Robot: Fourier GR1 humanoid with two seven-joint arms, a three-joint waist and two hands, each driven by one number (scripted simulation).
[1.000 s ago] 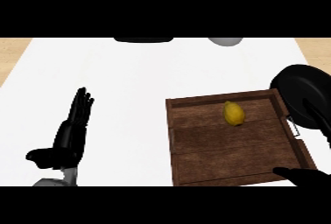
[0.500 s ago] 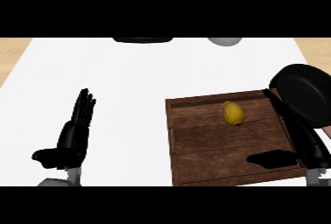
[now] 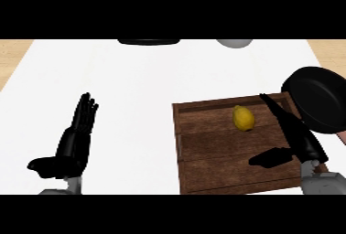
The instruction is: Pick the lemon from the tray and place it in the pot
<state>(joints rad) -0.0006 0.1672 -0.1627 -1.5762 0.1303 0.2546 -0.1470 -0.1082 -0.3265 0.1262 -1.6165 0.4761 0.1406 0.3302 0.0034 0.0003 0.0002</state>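
A yellow lemon (image 3: 244,118) lies in the far half of a dark wooden tray (image 3: 216,169) at the right of the white counter. The black frying pan (image 3: 323,98) stands against the tray's far right corner, partly cut by the view's edge. My right hand (image 3: 296,137) is open over the tray's right side, fingers stretched toward the far rim and thumb out to the left; it is to the right of the lemon and apart from it. My left hand (image 3: 74,141) rests open at the lower left, fingers up.
At the counter's far edge sit a black object (image 3: 149,41) and a grey rounded one (image 3: 235,43), both cut by the view. Wooden floor shows at the far left and far right corners. White counter spreads between my left hand and the tray.
My right hand has moved left from the right edge to over the tray's right side, toward the lemon. The left hand shifted slightly; lemon, tray and pan have not moved.
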